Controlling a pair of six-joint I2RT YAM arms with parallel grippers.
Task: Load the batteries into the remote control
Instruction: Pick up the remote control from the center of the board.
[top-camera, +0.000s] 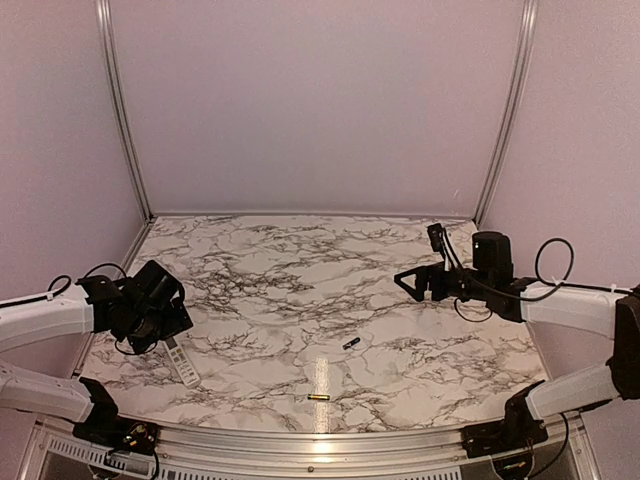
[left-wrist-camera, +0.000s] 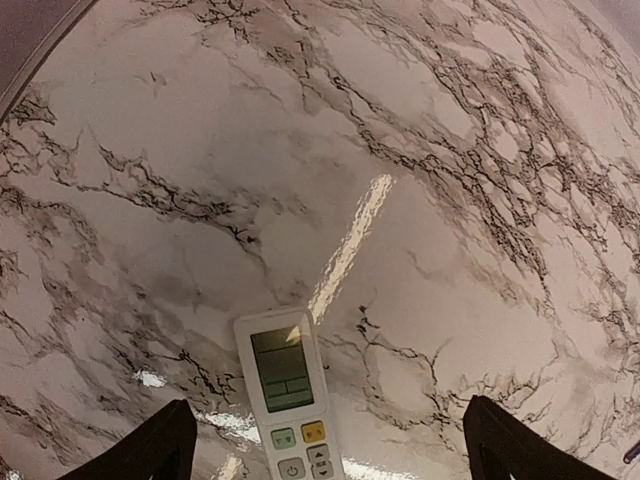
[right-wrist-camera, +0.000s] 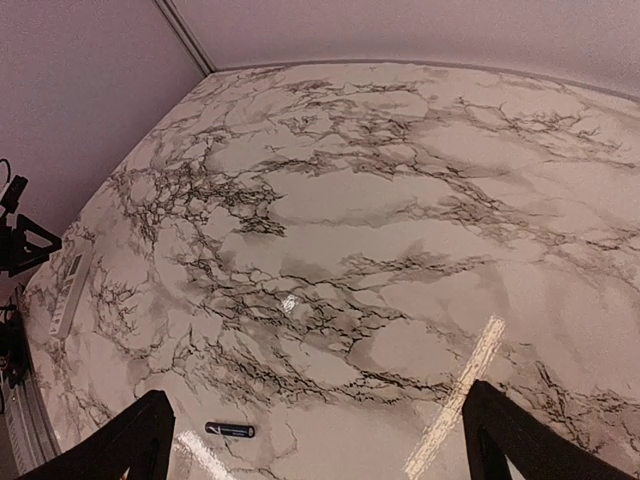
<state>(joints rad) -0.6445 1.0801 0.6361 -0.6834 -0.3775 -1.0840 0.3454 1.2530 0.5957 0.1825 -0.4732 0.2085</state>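
At the left side of the marble table, the remote control lies flat, display and buttons facing up. My left gripper hangs above it, jaws spread wide and holding nothing. My right gripper hangs over the right side, jaws likewise wide apart and empty. The dark battery lies on its side toward the front of the table. The golden battery lies nearer the front edge. Both are well apart from the remote control.

Left hand open, right hand open, both hovering
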